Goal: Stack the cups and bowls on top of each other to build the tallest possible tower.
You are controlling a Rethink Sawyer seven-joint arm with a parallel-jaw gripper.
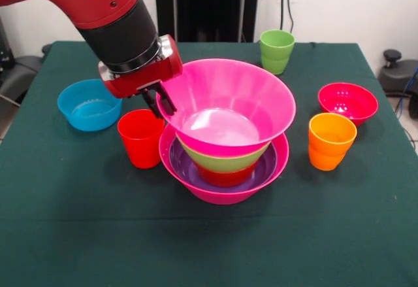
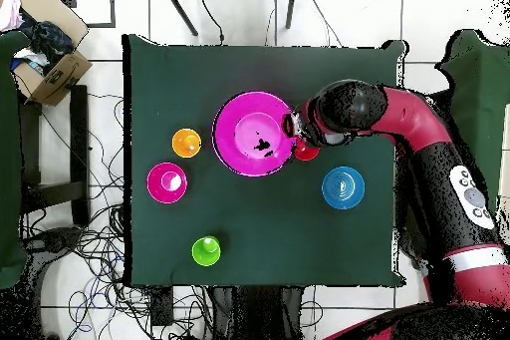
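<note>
Green cloth (image 1: 209, 248) covers the table, white wall (image 1: 339, 6) behind; claw (image 1: 160, 102) grips the top pink bowl (image 1: 225, 104).

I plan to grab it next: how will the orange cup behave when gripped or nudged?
The orange cup looks like glossy plastic, so probably slippery and light. It is taller than wide and narrows toward its base, so a sideways nudge near the rim may tip it. It stands upright and alone on the table, so it would likely slide or topple freely.
</note>
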